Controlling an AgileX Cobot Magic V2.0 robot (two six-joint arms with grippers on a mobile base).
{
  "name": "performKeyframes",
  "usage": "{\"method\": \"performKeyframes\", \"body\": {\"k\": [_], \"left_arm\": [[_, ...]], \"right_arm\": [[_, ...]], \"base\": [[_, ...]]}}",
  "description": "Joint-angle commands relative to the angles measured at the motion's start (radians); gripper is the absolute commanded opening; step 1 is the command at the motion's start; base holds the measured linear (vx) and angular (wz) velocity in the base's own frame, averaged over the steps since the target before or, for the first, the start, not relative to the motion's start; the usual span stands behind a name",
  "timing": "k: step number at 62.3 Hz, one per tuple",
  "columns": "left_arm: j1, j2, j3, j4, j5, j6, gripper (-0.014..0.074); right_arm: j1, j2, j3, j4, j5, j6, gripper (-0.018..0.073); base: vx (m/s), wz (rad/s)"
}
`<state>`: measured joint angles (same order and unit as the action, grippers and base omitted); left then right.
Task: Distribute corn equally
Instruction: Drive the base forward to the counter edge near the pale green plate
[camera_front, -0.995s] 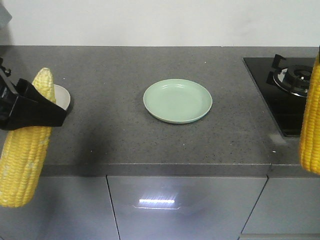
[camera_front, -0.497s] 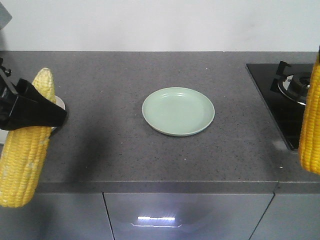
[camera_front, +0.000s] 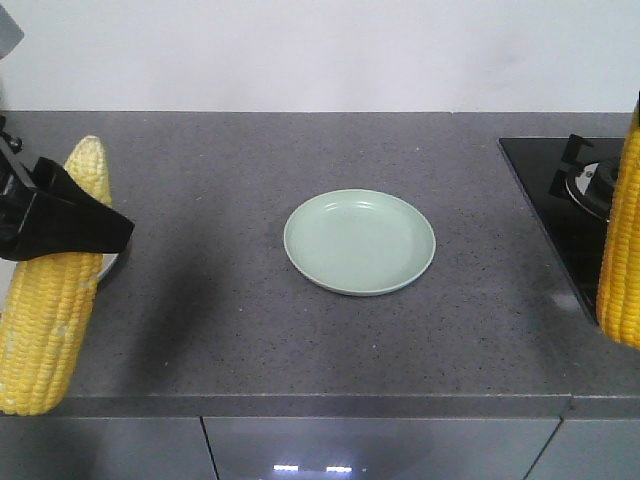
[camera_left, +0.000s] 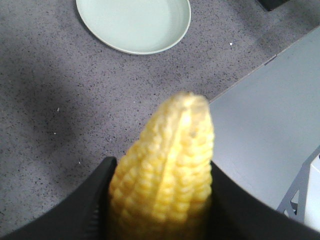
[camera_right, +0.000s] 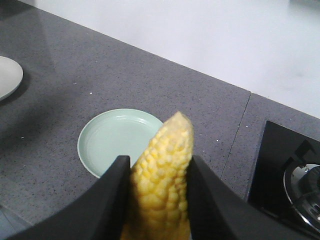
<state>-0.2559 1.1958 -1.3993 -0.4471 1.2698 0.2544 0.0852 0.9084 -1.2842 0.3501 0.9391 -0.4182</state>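
Fingers: both pairs pinching corn, left cob (camera_front: 52, 300) and right cob (camera_front: 622, 250) | green plate (camera_front: 360, 243) between your arms | cobs upright | neither arm clearly nearer

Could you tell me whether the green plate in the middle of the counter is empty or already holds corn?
Empty: the green plate shows only bare surface in all three views.

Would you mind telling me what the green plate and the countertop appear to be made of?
Green plate: probably plastic or glazed ceramic; the pale, even colour and soft sheen along the rim fit either, so I cannot tell which.
Countertop: looks like stone or a quartz-type composite, dark grey with fine light speckles and a smooth, mostly matt finish.
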Motion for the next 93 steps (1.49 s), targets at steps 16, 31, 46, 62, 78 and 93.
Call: {"method": "performKeyframes", "body": {"k": [16, 31, 46, 62, 78, 93], "left_arm": [[-0.003, -0.027, -0.023, -0.038, -0.045, 0.001, -0.0006], [-0.003, -0.027, -0.023, -0.038, -0.045, 0.001, -0.0006], [-0.003, -0.027, -0.023, -0.038, -0.045, 0.001, -0.0006], [-0.003, -0.027, -0.023, -0.038, -0.045, 0.001, -0.0006], [-0.003, -0.027, -0.023, -0.038, -0.045, 0.001, -0.0006], [-0.003, -0.027, -0.023, -0.038, -0.045, 0.001, -0.0006]], "right_arm": [[-0.006, -0.003, -0.025, 0.02, -0.074, -0.007, -0.0004], [-0.006, -0.003, -0.025, 0.02, -0.074, -0.007, -0.0004], [-0.006, -0.003, -0.025, 0.02, -0.074, -0.007, -0.0004], [-0.006, -0.003, -0.025, 0.02, -0.073, -0.007, -0.0004], [-0.006, -0.003, -0.025, 0.02, -0.073, -0.007, -0.0004], [-0.006, -0.003, -0.025, 0.02, -0.073, -0.007, -0.0004]], "base": [[0.07, 0.0], [0.05, 0.01], [0.04, 0.01], [0.04, 0.02], [0.03, 0.01], [0.03, 0.0]]}}
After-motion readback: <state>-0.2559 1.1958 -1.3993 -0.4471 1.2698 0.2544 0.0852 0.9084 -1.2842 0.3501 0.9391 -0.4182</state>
